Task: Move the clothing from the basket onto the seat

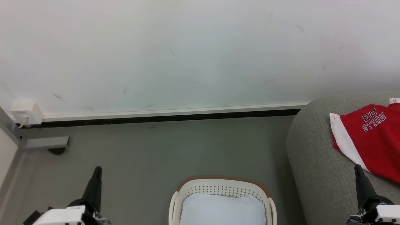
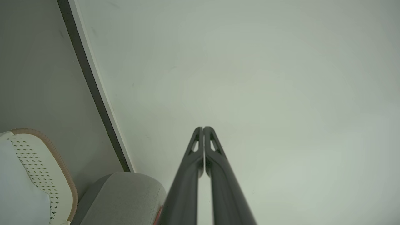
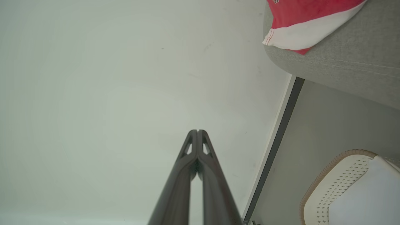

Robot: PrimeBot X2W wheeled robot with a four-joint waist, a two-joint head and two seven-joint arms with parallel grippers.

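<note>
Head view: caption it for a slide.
Red shorts on the grey seat; basket holds a pale cloth; left gripper, right gripper shut.

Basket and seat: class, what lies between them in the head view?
Only a narrow strip of grey floor lies between the basket and the seat, seen in the head view.

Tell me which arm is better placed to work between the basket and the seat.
Right, probably. The right gripper, shut, sits by the seat near the red shorts, with the basket to its left. The left gripper, also shut, is across the basket from the seat.
</note>
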